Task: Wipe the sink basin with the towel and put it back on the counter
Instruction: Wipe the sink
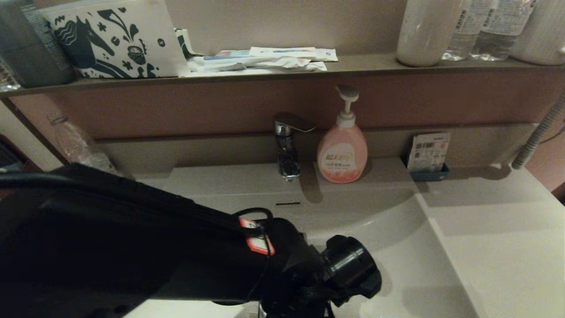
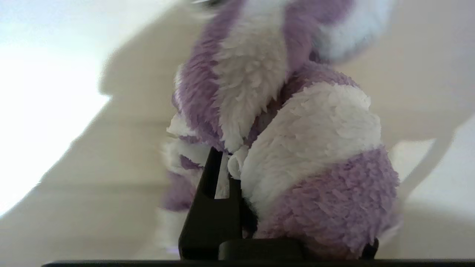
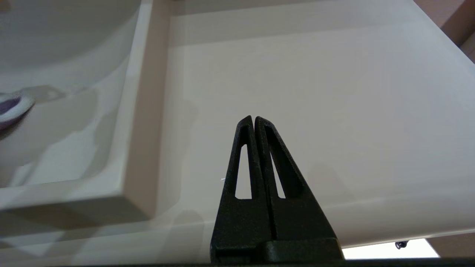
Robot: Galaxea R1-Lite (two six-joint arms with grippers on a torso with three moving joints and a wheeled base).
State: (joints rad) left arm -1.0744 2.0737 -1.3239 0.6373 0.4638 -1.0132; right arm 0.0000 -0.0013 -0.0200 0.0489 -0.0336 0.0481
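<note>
Black, matte, wedge-shaped fingers (image 2: 215, 207) of the left gripper (image 2: 237, 178) closest to the lens, clamped on the towel (image 2: 297, 148). Fluffy terry, purple and white stripes, bunched into rounded lobes bulging past the jaws on one side and rising well beyond the tips. Long axis roughly along the fingers, far end pointing away from the wrist; stripes across the bundle. Only one finger plainly seen, the other buried under pile. Behind the bundle, smooth off-white sink basin (image 2: 92, 185) surface with soft shadow; whether cloth touches it, cannot tell.

From the head view, left arm (image 1: 176, 260) reaching low over the sink basin (image 1: 397, 247), its bulk hiding the jaws and the cloth. Curved back wall and a small slot overflow (image 1: 288, 203) beyond the arm; chrome faucet (image 1: 288, 148) and pink pump soap bottle (image 1: 342, 148) on the ledge farther back, well apart from the arm. Bare basin floor open toward the right rim.

Right gripper (image 3: 254, 122) pressed fully together, tips touching, nothing between them, hovering above the counter (image 3: 315, 92). Flat, glossy surface spread ahead of and to both sides of the jaws. Straight raised basin edge (image 3: 141, 111) off to one side of the jaws, with a sliver of purple towel (image 3: 9, 107) past it, down in the bowl.
</note>
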